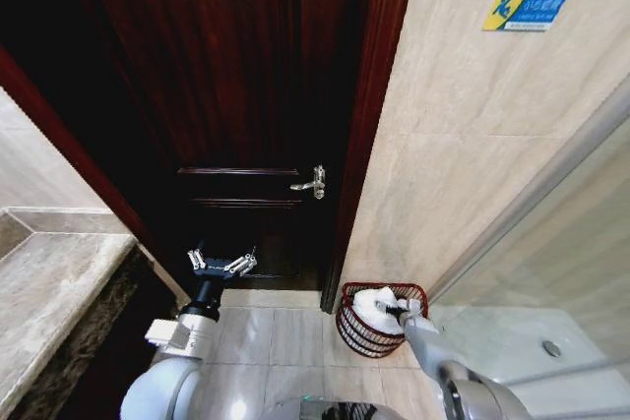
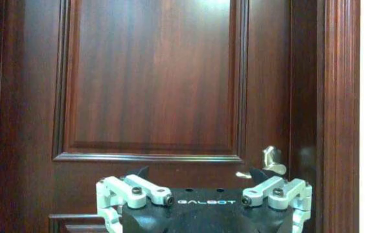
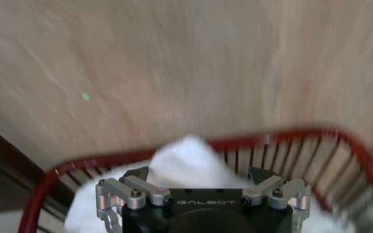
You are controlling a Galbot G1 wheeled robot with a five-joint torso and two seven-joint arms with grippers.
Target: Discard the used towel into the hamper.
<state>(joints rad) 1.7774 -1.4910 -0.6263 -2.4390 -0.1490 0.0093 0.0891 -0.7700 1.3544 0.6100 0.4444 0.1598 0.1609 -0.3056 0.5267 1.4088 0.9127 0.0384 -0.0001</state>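
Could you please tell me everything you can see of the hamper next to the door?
The hamper is a small round basket of dark red openwork wire with a thick rim, narrowing toward its base. It stands upright on the pale tiled floor, against the beige wall just beside the dark wooden door frame. A white towel is bunched inside, rising above the rim. The right gripper is over its opening, at the towel.

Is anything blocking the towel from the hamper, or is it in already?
Nothing visible blocks it. The white towel already lies inside the hamper by the wall, with the right claw just above it. The left claw faces the door.
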